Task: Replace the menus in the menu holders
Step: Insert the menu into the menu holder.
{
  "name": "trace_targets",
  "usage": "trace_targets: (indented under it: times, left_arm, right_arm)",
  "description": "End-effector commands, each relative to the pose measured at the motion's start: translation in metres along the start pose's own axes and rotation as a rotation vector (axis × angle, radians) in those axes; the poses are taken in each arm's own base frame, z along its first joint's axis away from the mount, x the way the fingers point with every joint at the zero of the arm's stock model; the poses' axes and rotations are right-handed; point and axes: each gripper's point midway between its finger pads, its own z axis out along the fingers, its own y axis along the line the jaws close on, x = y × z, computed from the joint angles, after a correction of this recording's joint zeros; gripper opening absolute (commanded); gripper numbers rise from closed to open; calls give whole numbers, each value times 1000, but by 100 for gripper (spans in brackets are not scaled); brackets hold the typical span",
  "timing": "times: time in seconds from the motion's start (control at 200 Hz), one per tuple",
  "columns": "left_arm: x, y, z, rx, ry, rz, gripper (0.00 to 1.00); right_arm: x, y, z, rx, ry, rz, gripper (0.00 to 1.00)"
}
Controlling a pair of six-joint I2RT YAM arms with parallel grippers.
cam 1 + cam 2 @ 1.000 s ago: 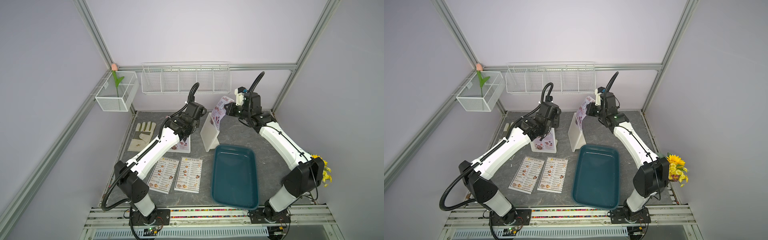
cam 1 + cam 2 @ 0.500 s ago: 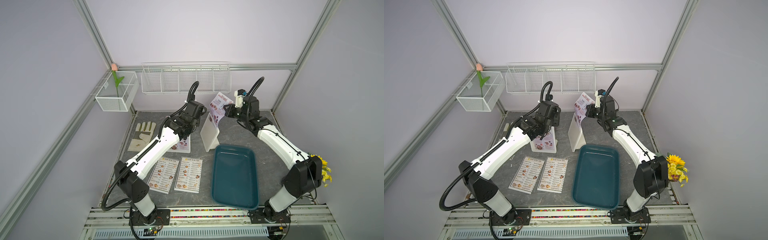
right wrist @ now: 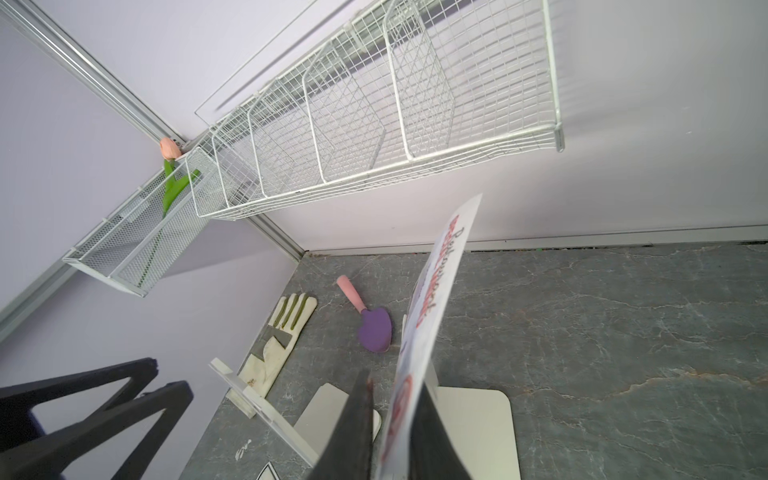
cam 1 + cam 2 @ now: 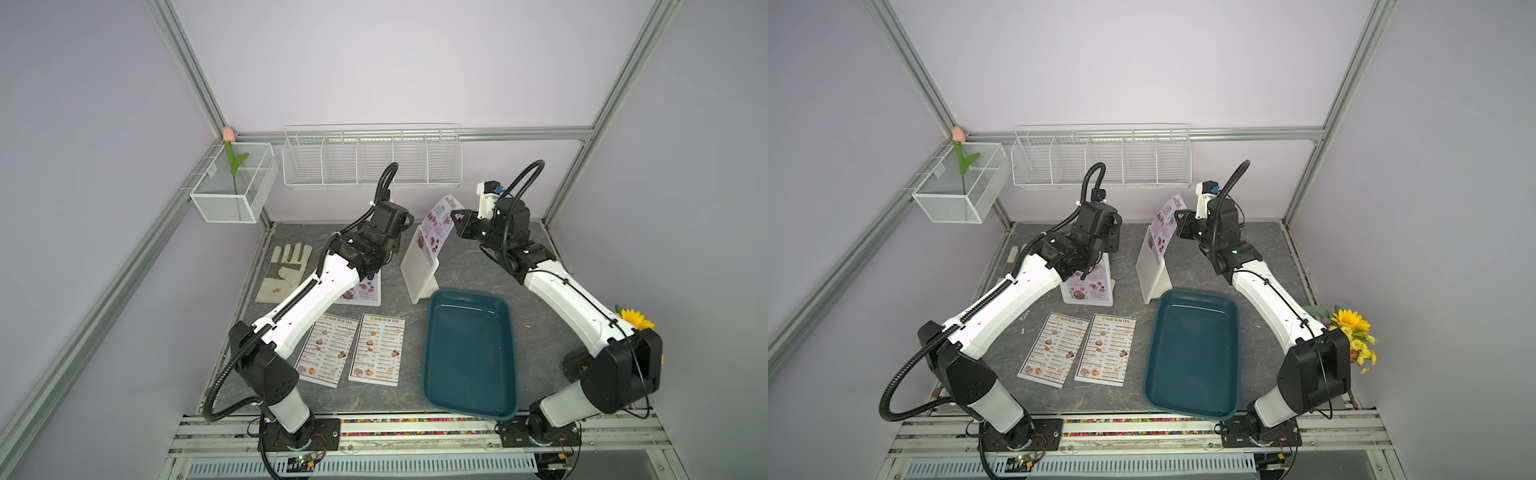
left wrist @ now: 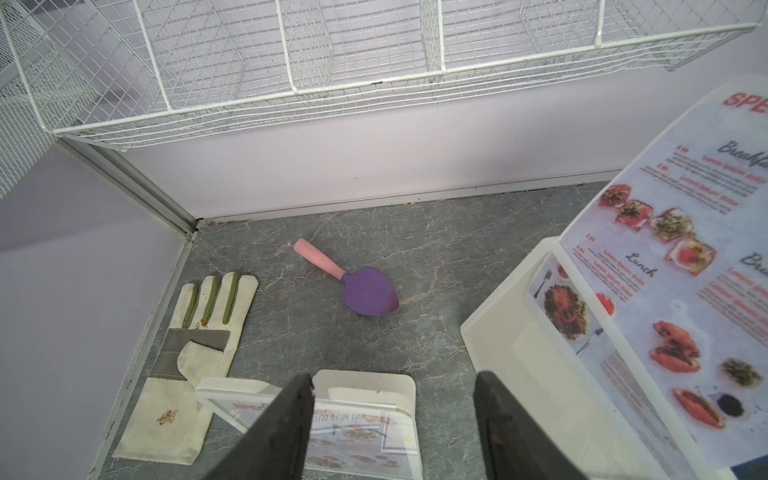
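Two white "DIM SUM INN" menus (image 4: 328,353) (image 4: 378,349) lie flat side by side at the table's front. A white menu holder (image 4: 1088,286) with a "SPECIAL MENU" sheet in it sits under my left gripper (image 5: 394,380), which hangs open above it. A second menu holder (image 4: 417,270) stands to its right. Another "SPECIAL MENU" sheet (image 4: 436,226) sticks up out of it, tilted. My right gripper (image 3: 395,380) straddles that sheet's right edge. Its jaws stand slightly apart, with a gap showing between one finger (image 3: 357,415) and the paper.
A dark teal tray (image 4: 469,353) lies front right of the holders. A work glove (image 4: 284,268) and a purple trowel (image 5: 361,286) lie at the back left. A wire basket (image 4: 370,162) hangs on the back wall. A sunflower (image 4: 633,320) stands by the right arm.
My right gripper has hardly moved with the special menu, whose lower end still sits in the right holder. Its jaws have parted a little. The left arm has not moved.
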Motion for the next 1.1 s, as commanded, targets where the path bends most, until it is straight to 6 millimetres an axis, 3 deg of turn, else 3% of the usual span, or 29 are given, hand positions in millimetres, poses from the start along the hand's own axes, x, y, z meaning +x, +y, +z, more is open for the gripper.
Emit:
trace_targets:
  times: [0.0, 0.27, 0.575, 0.92, 1.095]
  left_arm:
    - [-12, -1, -2, -1, -27, -30, 64]
    - [-11, 0, -3, 0, -26, -35, 64]
    - [-11, -1, -4, 11, -26, -47, 64]
    - [-9, -2, -5, 18, -22, -56, 64]
    - [-8, -2, -6, 22, -21, -61, 64]
  right_arm:
    - [14, 12, -1, -47, 46, 2, 19]
    - [38, 10, 3, -22, 126, -12, 10]
    - [64, 12, -13, -13, 174, -5, 10]
    - [105, 19, -15, -42, 290, 20, 17]
    - [97, 17, -16, -35, 306, -19, 26]
